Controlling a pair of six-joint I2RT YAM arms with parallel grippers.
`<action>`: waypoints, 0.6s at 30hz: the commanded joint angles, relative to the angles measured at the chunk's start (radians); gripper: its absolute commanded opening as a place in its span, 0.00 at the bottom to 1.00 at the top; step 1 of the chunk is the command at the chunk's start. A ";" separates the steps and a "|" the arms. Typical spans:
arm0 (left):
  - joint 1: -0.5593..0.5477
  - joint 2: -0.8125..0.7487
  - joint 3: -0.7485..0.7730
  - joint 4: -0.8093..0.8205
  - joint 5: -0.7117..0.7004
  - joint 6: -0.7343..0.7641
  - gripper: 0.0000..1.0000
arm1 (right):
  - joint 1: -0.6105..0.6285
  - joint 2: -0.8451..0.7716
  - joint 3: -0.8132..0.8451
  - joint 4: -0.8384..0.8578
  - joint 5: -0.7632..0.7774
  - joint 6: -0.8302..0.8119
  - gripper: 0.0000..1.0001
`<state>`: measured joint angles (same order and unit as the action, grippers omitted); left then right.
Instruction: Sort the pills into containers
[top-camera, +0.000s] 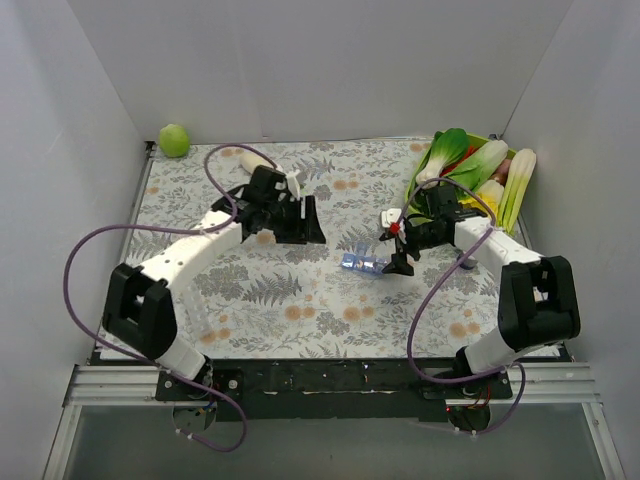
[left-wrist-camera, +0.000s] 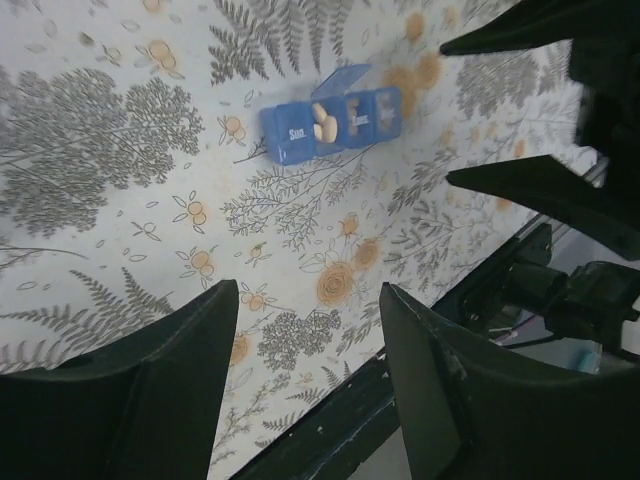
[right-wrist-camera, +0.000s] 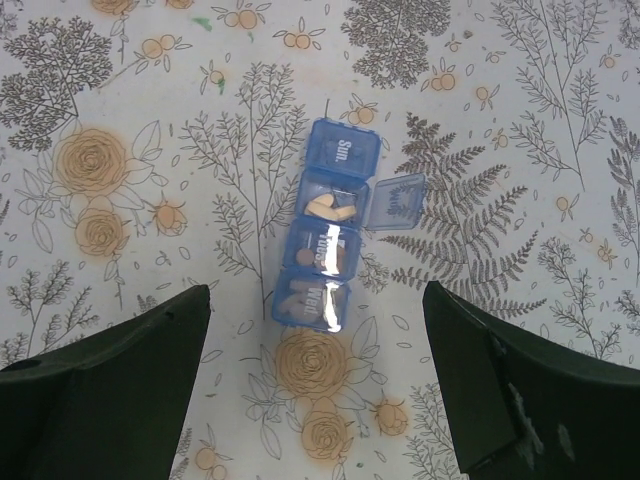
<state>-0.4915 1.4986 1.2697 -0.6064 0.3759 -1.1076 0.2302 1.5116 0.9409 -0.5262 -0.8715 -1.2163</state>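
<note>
Currently, the containers (right-wrist-camera: 328, 240) lie on the table (top-camera: 250, 300) beneath the right gripper (top-camera: 402, 262), spread wide and empty. The left gripper (left-wrist-camera: 308, 290), less wide and empty, hangs well apart. Seemingly pills (right-wrist-camera: 327, 208) fill three compartments, so filling looks finished; next, press the raised lid (right-wrist-camera: 395, 203) shut.

Containers (top-camera: 362, 263) centre, just left of right pincer (top-camera: 394, 245); veg (top-camera: 470, 165) far-right corner.

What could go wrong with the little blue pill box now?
The right gripper hangs open over the pill box. If it comes down crooked, it might shove the box. One lid stands open with pills showing inside, so a bump could probably spill them. That lid sticks out sideways, and the gripper may catch it.
</note>
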 joint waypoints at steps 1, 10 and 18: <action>-0.059 0.129 -0.064 0.190 0.037 -0.080 0.59 | 0.012 0.067 0.070 -0.074 -0.006 0.004 0.95; -0.058 0.365 0.074 0.310 -0.089 -0.178 0.55 | 0.075 0.098 -0.004 0.089 0.166 0.133 0.93; -0.055 0.515 0.154 0.361 -0.023 -0.242 0.45 | 0.104 0.141 -0.030 0.215 0.272 0.228 0.86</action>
<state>-0.5510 1.9778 1.3666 -0.2886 0.3206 -1.3106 0.3233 1.6451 0.9329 -0.3996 -0.6483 -1.0451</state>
